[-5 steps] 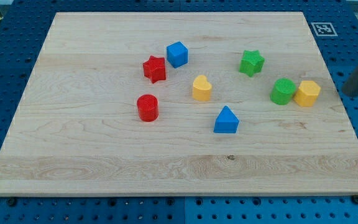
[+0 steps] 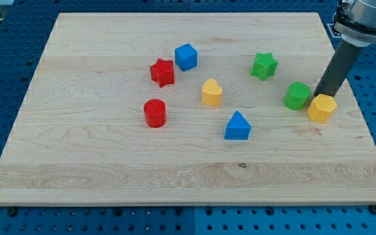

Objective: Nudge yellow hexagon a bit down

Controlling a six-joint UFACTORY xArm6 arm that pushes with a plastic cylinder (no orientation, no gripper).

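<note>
The yellow hexagon [image 2: 322, 108] lies near the board's right edge, just right of and slightly below the green cylinder [image 2: 297, 96]. My tip [image 2: 320, 95] touches the hexagon's top edge, with the dark rod rising to the view's upper right. The hexagon and the green cylinder stand a small gap apart.
A green star [image 2: 264, 66] lies up-left of the cylinder. A yellow heart-like block [image 2: 211, 93], a blue triangle [image 2: 237, 126], a blue cube [image 2: 186, 57], a red star [image 2: 162, 72] and a red cylinder [image 2: 155, 113] sit mid-board. The board's right edge [image 2: 364, 124] is close to the hexagon.
The rod has moved in from the view's right edge to the hexagon's top. The yellow hexagon has shifted down and slightly away from the green cylinder.
</note>
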